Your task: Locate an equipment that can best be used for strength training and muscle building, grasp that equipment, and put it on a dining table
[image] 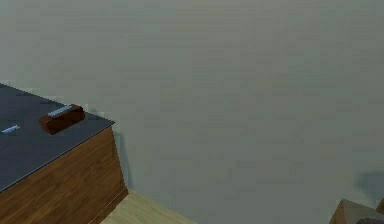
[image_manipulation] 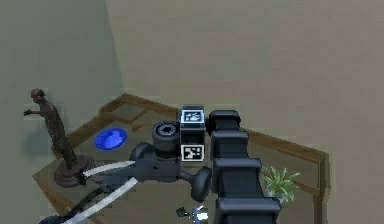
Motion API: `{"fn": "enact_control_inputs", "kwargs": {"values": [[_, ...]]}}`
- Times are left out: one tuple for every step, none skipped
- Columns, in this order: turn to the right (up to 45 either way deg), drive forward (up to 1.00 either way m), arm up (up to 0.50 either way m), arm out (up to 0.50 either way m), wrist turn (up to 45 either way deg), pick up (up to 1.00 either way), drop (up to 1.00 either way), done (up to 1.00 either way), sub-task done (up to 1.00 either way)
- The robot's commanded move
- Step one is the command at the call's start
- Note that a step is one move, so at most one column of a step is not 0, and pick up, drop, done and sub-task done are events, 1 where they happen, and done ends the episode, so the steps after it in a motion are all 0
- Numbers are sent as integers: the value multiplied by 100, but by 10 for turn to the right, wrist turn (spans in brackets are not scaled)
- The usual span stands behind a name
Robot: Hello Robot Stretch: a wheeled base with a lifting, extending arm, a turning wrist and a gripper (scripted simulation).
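Wooden corner table [image_manipulation: 300,158] carries a dark statue [image_manipulation: 50,130] at its left and a blue dish [image_manipulation: 112,139] beside that. I see the gripper [image_manipulation: 112,180] at the table's near left. I cannot tell the jaws' state, nor whether anything is held. A small plant [image_manipulation: 278,182] stands right of the arm [image_manipulation: 235,170]. Ahead, a dark-topped wooden cabinet [image: 60,175] bears a brown block [image: 62,118].

A dark statue [image_manipulation: 52,125] and blue disc [image_manipulation: 111,139] sit on a wooden surface [image_manipulation: 290,155] near the tool [image_manipulation: 85,190] (green plant [image_manipulation: 280,182] farther right).
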Motion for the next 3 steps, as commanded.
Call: {"fn": "enact_control_inputs", "kwargs": {"values": [[0,0,0,0,450,0,0,0,0],[0,0,0,0,450,0,0,0,0],[0,0,0,0,180,0,0,0,0]]}}
